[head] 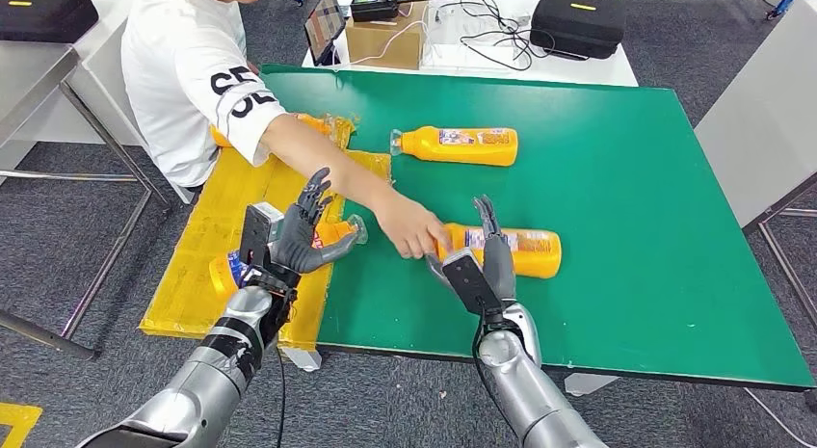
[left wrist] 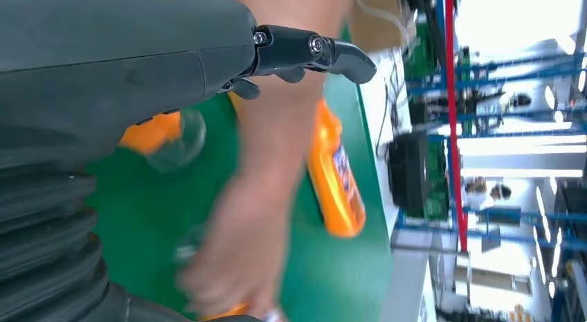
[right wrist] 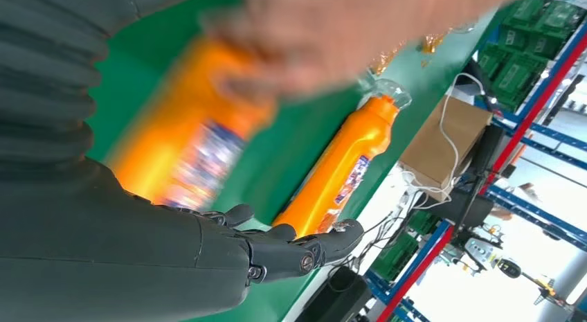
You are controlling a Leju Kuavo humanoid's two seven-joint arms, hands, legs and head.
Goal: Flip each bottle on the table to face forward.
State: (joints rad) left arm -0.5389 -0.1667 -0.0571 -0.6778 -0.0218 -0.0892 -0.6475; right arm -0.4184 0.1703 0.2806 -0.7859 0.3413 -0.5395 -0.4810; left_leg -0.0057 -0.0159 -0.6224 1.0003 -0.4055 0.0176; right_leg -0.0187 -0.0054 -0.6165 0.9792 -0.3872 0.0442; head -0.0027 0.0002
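Waiting seems to be the step in hand, honestly. A person at the upper left of the head view reaches an arm across the green table, and the person's hand sits on the neck end of the near bottle, which lies on its side mid-frame with its label showing. The right hand hovers just on the near side of that same bottle, fingers spread and pointing away from the robot, holding nothing; whether the fingertips touch the bottle I can't tell. The left hand is raised at centre-left over the yellow mat, fingers apart, also empty, with another bottle right behind it. A far bottle lies on its side higher in the frame, label up, well apart from both hands.

My guess: the next move needs the person's hand out of the way first, then the right hand can close around the near bottle's body and roll it.
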